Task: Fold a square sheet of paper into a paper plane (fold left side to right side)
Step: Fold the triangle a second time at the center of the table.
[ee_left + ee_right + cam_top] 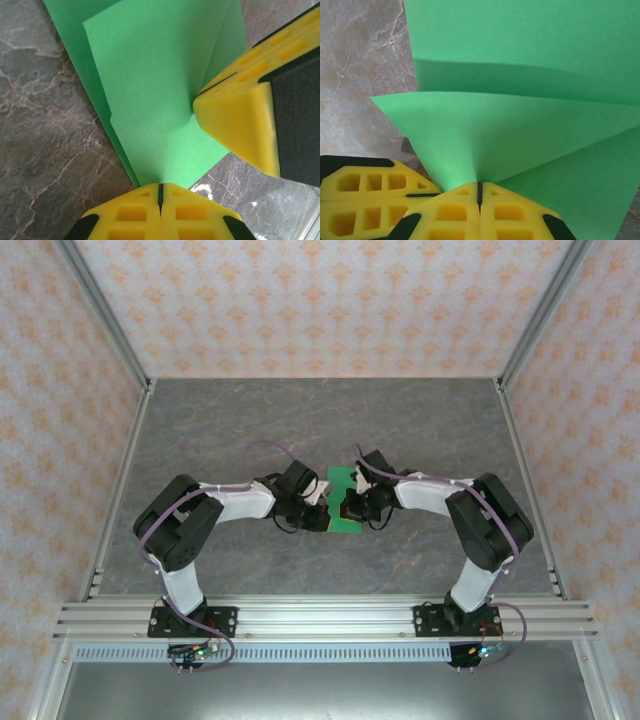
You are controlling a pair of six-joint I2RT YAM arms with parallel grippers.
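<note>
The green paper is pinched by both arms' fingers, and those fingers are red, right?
Not red: the left fingers and the right fingers are yellow, as the left wrist view shows. Both sets do pinch the green paper.

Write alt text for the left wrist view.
Folded green paper lies on a grey marbled table. The left gripper, shut, touches its near edge; the right gripper, entering from the view's right, pinches a raised fold.
</note>
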